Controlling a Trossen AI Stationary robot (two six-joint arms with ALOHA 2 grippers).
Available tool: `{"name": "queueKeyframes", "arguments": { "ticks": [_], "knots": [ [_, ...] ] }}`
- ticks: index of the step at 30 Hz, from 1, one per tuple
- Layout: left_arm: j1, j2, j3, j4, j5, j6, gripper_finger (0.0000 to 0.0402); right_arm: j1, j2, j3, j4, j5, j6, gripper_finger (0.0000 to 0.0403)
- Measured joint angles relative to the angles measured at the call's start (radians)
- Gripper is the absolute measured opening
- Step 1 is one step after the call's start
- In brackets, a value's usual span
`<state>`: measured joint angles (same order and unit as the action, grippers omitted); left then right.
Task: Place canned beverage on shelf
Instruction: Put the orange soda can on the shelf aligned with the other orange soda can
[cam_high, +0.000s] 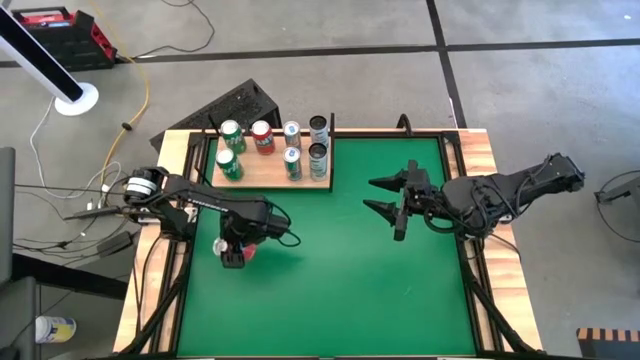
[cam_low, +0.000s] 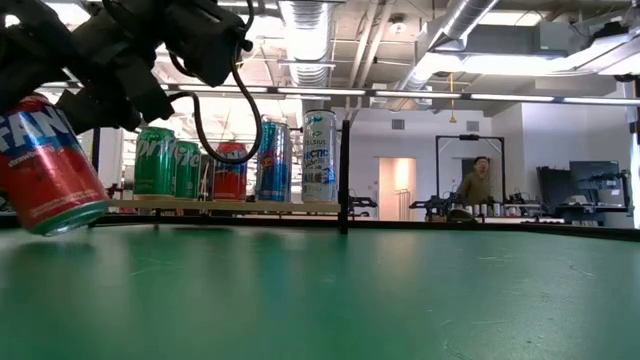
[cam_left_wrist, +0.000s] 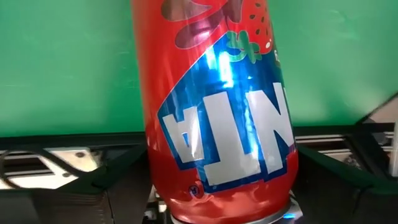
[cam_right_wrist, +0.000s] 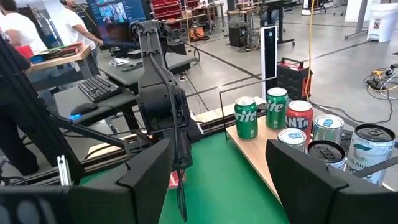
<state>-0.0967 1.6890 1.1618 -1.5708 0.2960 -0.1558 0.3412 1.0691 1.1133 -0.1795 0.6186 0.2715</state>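
A red soda can (cam_low: 45, 165) with a blue label is in my left gripper (cam_high: 235, 247), over the left part of the green mat (cam_high: 330, 270). The can also fills the left wrist view (cam_left_wrist: 217, 124). The shelf (cam_high: 262, 172), a pale wooden panel with a dark frame, lies at the mat's far left. Several cans stand on the shelf: two green (cam_high: 229, 150), one red (cam_high: 262, 136), and slim pale and dark ones (cam_high: 317, 150). My right gripper (cam_high: 370, 195) is open and empty above the mat's middle right, pointing toward the shelf. My left gripper is shut on the red can near its top end (cam_left_wrist: 186, 186), one dark finger (cam_left_wrist: 112, 180) on each side. It comes from above at a slant. The can hangs tilted below the gripper with its lower end (cam_low: 60, 222) close to the mat. Whether it touches the mat, I cannot tell.
A black slanted stand (cam_high: 240, 105) sits just behind the shelf. The shelf's thin dark post (cam_low: 344, 175) rises at its right corner. Light wooden strips (cam_high: 150, 290) border the mat. Open mat lies between the grippers and toward the near edge. People show in the room beyond (cam_low: 480, 182).
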Motion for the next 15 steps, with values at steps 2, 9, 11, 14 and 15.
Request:
{"name": "queueKeyframes", "arguments": {
  "ticks": [2, 9, 11, 14, 15],
  "knots": [
    [-0.001, 0.0, 0.0, 0.0, 0.011, 0.0, 0.0314, -0.004, 0.0, 0.0, 0.0, 0.0, 0.0, 0.0281],
    [0.0, 0.0, 0.01, 0.0, 0.006, 0.019, 0.0323, -0.004, 0.0, 0.0, 0.0, -0.011, -0.009, 0.0281],
    [0.0, 0.0, 0.021, -0.001, 0.005, 0.021, 0.0323, -0.004, 0.0, 0.0, 0.0, -0.015, -0.011, 0.0281],
    [0.0, 0.0, 0.056, -0.004, 0.003, 0.031, 0.0324, -0.004, 0.0, 0.0, -0.001, -0.015, -0.014, 0.0281],
    [0.0, 0.0, 0.07, -0.003, 0.002, 0.032, 0.0324, -0.003, 0.0, 0.0, -0.001, -0.015, -0.016, 0.0281]
  ]
}}
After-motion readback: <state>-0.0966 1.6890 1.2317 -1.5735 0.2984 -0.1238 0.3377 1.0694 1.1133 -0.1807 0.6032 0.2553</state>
